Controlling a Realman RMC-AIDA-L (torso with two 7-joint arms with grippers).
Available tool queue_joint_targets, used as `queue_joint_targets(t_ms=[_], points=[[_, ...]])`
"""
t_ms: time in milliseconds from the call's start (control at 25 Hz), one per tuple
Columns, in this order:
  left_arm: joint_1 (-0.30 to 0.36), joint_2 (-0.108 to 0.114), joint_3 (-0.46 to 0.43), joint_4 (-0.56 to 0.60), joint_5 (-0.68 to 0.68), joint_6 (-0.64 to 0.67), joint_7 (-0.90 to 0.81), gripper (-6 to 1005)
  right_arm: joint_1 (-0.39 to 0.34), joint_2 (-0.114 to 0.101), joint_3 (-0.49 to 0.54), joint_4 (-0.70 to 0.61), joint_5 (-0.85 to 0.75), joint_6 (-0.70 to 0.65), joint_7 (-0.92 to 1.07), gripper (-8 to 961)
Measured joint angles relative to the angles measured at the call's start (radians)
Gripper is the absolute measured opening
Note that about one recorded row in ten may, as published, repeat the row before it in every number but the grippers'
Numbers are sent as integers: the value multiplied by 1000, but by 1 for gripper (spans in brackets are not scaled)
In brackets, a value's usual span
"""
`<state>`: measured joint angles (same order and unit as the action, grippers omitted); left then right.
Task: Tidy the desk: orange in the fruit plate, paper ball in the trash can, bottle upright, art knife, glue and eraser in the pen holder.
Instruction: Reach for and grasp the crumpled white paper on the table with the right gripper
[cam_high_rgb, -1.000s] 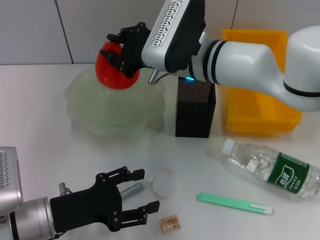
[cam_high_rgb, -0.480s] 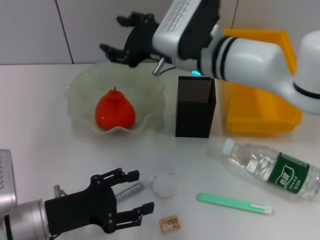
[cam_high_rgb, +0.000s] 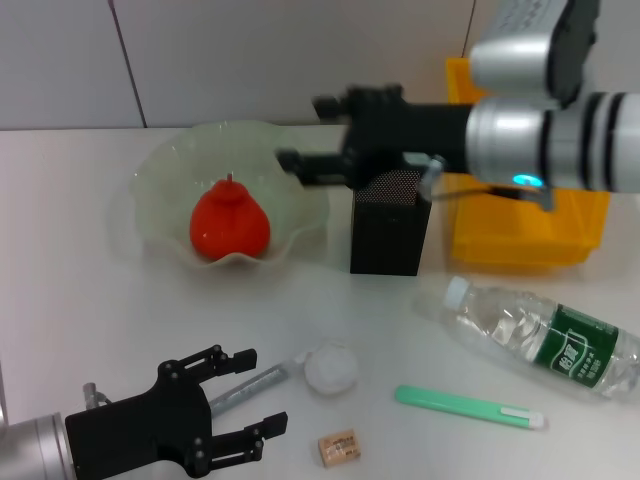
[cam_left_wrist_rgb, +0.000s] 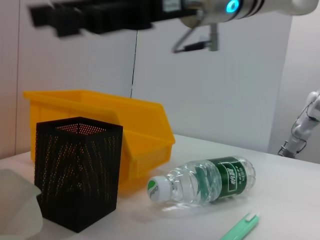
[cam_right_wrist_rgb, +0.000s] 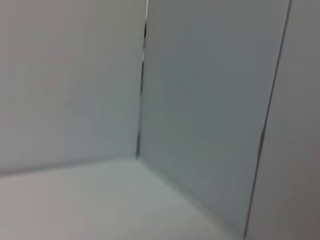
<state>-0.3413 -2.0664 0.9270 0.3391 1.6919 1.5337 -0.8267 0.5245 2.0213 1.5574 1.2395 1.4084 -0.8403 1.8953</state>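
Swinging rightward from fruit plate (cam_high_rgb: 165, 170), right claw (cam_high_rgb: 300, 135) open, orange (cam_high_rgb: 229, 223) now in the plate

A red-orange fruit (cam_high_rgb: 229, 222) sits upright in the pale scalloped fruit plate (cam_high_rgb: 160, 190), upper left. A clear bottle (cam_high_rgb: 543, 338) lies on its side at right; the black mesh pen holder (cam_high_rgb: 390, 222) stands centre.

Wall panels (cam_right_wrist_rgb: 210, 100): pale grey and plain, filling most of the right wrist view.
Seams: one dark vertical seam (cam_right_wrist_rgb: 142, 75) between panels, a second thin one (cam_right_wrist_rgb: 270, 100) farther along.
Table (cam_right_wrist_rgb: 90, 200): a light, bare surface meeting the wall at a corner.
Pincer: none of its fingers appear here.
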Motion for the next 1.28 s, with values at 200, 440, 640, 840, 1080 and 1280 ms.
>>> queue_joint_targets(t_ms=[200, 440, 640, 840, 1080, 1280], points=[[1, 0, 1, 0, 0, 2, 0, 796, 4, 28, 167, 203, -451, -393, 389, 784], [-1, 0, 1, 0, 3, 10, 0, 795, 124, 18, 250, 321, -707, -844, 605, 782], [2, 1, 0, 11, 5, 10, -1, 795, 166, 23, 228, 296, -708, -898, 602, 779], [17, 3, 1, 40, 6, 18, -12, 795, 179, 34, 93, 256, -715, -848, 439, 777], [28, 3, 0, 51, 6, 27, -14, 795, 169, 47, -5, 227, -719, -734, 391, 774], [35, 4, 3, 60, 7, 27, -13, 795, 161, 56, -75, 182, -720, -630, 386, 771]])
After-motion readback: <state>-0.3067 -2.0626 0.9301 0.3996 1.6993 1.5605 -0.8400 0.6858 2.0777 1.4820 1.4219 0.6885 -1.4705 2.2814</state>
